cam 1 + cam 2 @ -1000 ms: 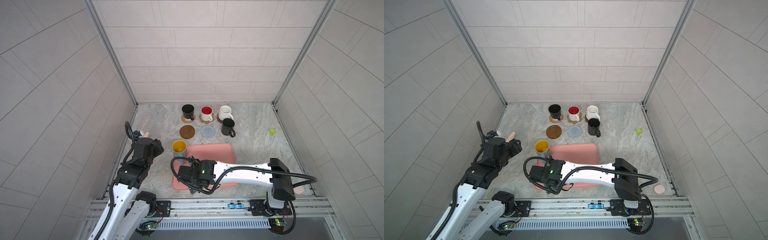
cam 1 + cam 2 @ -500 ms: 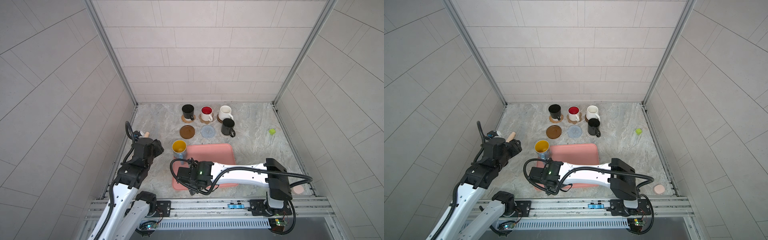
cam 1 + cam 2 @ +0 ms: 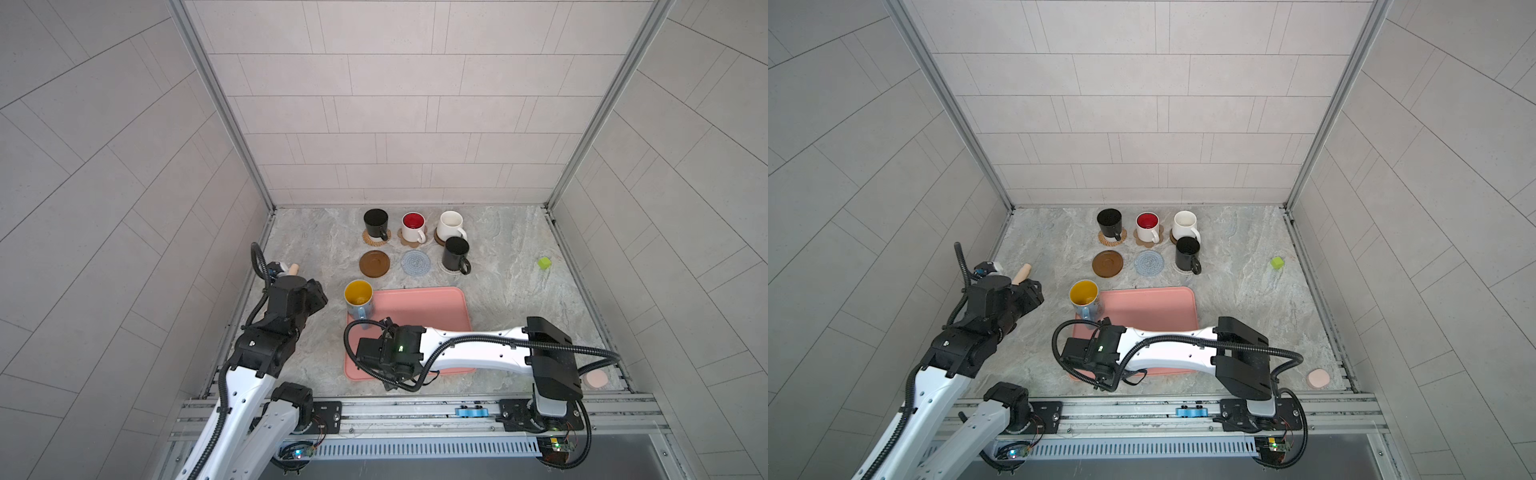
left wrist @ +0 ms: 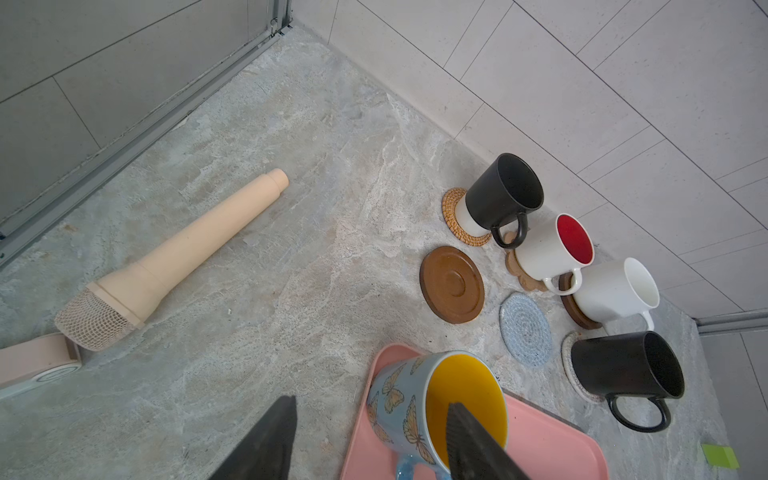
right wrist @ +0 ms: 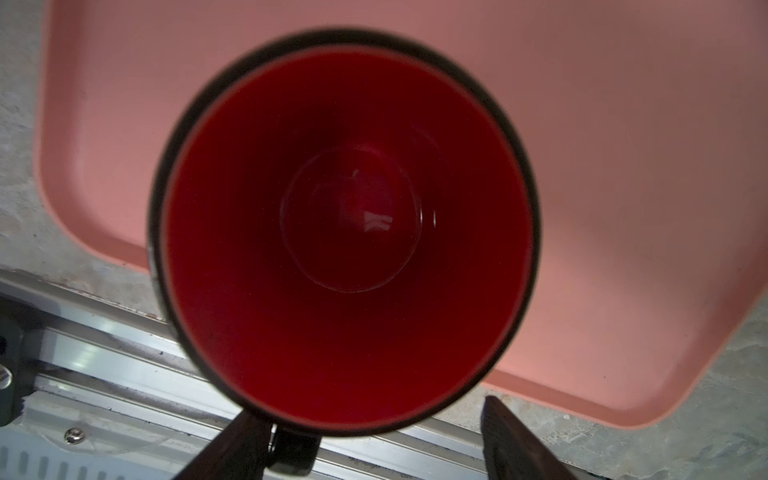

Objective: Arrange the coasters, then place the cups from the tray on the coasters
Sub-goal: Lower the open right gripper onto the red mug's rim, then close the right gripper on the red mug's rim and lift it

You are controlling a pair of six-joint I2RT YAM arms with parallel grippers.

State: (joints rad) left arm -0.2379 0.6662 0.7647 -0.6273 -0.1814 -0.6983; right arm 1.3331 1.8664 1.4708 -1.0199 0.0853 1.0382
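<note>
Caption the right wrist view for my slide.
Looking down into the red mug on the pink tray, end effector open astride its black handle.

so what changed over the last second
The right arm's elbow slid a little to the left in both top views. Its tool stays open over the red mug on the tray. Nothing was taken hold of or let go. The left tool, open beside the blue mug, kept its place, and all else stayed as it was.
</note>
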